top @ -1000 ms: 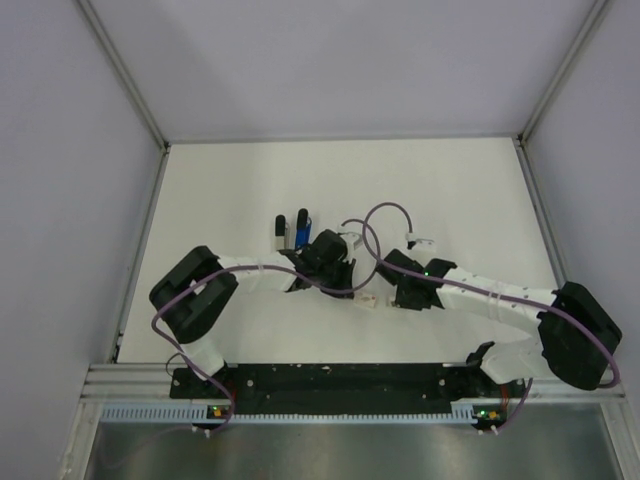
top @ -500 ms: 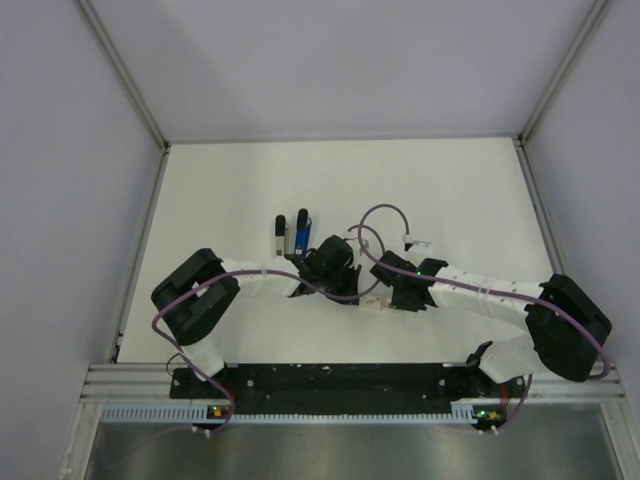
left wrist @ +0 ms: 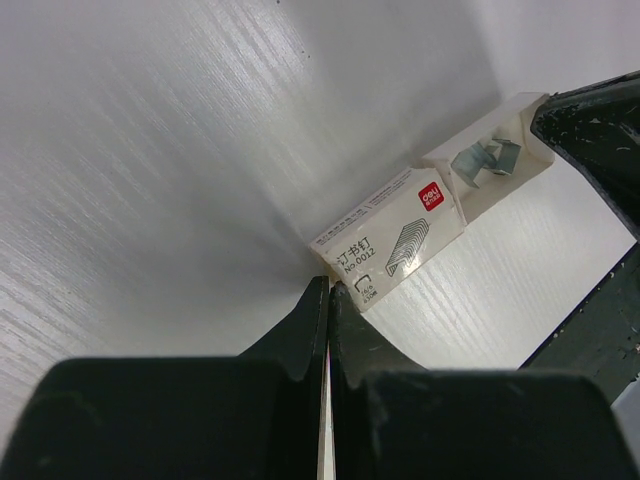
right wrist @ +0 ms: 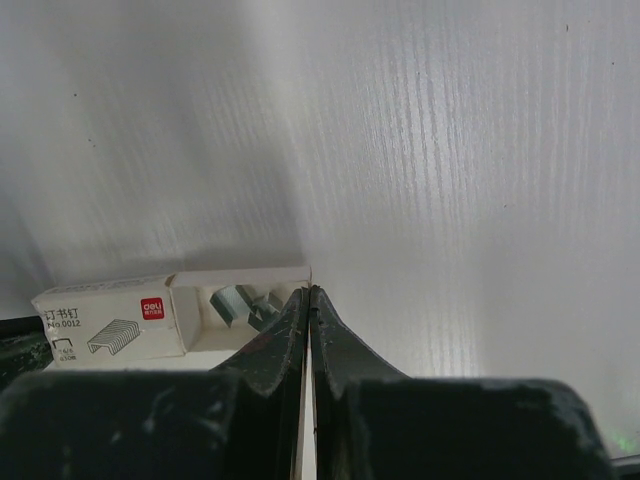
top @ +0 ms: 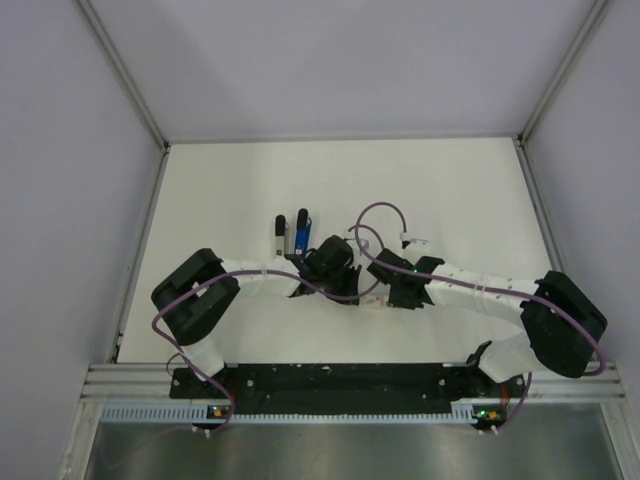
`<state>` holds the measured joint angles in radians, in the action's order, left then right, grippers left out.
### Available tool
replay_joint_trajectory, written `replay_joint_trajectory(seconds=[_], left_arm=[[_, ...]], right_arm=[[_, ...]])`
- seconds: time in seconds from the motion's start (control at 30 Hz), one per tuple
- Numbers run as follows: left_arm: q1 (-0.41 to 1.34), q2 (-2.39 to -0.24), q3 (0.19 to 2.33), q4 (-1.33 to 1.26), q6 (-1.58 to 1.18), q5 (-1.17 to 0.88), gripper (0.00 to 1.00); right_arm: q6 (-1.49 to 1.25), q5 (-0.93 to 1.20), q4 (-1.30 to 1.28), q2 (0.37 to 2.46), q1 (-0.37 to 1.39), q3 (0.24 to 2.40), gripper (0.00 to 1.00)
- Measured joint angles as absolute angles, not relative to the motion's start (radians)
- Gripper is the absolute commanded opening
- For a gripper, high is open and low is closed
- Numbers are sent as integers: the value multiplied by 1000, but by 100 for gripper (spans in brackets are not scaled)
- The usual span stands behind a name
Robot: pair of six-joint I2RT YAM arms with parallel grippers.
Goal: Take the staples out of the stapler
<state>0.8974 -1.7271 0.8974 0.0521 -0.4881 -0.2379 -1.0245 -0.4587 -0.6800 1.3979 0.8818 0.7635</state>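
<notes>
The blue stapler (top: 304,231) with a black end lies on the table, beside a grey bar (top: 280,234) of like length; neither wrist view shows it. My left gripper (top: 352,285) is shut and empty, its tips (left wrist: 328,287) just touching the corner of a white staple box (left wrist: 390,238). The box's open tray (left wrist: 490,160) holds loose staples. My right gripper (top: 384,295) is shut and empty, its tips (right wrist: 308,291) at the edge of the tray (right wrist: 240,300). The box sleeve (right wrist: 110,320) lies to its left.
The staple box (top: 369,298) lies between the two grippers, mostly in view. A small white connector (top: 414,241) on the purple cable hangs behind the right wrist. Metal frame rails border the white table (top: 450,190).
My right arm has moved slightly left, keeping its gripper at the staple box. My left gripper has shifted slightly down and right towards the box. The stapler has not moved.
</notes>
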Motion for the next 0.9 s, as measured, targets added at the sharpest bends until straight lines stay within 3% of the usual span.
replay_joint_trajectory(seconds=[0.9], left_arm=[[899,-1733,897,49,-488,-237,0]], right_arm=[[-965,-425,-635,1415,897,750,0]])
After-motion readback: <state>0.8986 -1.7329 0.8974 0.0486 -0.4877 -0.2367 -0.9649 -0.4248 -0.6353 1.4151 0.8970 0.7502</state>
